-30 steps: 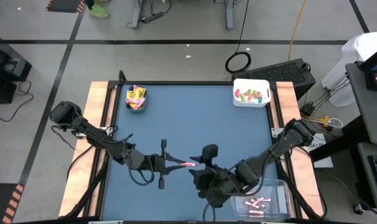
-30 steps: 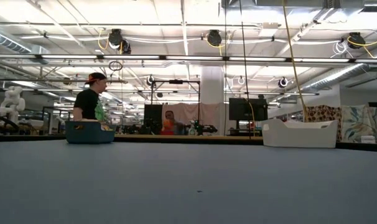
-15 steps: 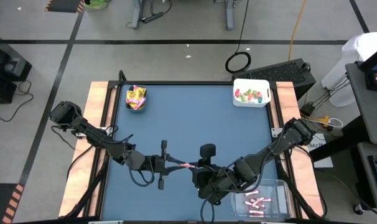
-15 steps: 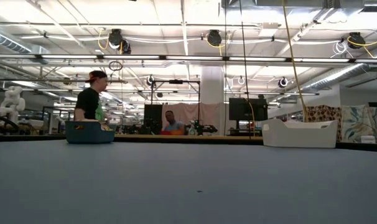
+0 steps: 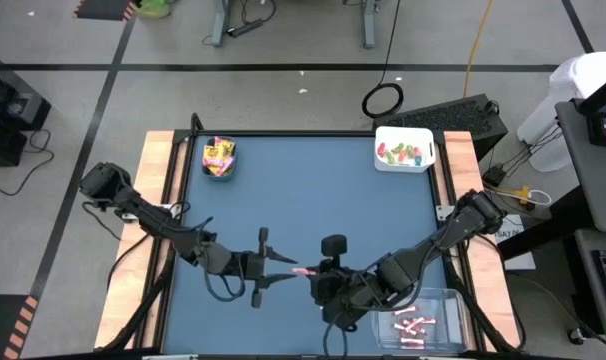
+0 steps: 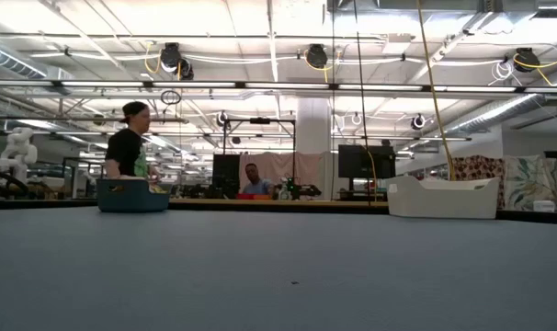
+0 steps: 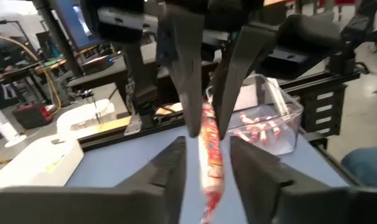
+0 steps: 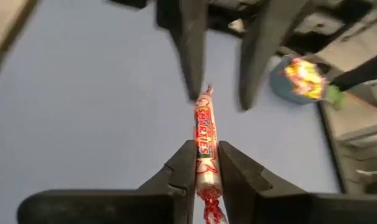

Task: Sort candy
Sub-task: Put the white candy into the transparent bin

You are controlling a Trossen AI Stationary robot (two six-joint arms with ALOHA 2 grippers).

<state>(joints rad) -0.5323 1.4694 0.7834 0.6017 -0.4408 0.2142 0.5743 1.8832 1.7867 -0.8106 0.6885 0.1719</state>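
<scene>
2 grippers met above the tabletop's (image 5: 313,200) middle, mid-handoff of 1 pink-white candy stick (image 5: 303,270). Right gripper (image 8: 206,163) was clamped on the stick's lower part, pads tight to the wrapper. Left gripper (image 7: 207,158) had its fingers spread with gaps either side of the stick, so released, or nearly so. Handoff probably made sense because the clear bin (image 5: 428,315) with matching sticks sat at the near right corner, on the right arm's side. Teal bin (image 5: 219,158) of yellow packets sat at the far left corner, white bin (image 5: 404,148) of green and red pieces at the far right. Low view caught neither arm nor stick. Stick's lower end was cut off in the right wrist view.
</scene>
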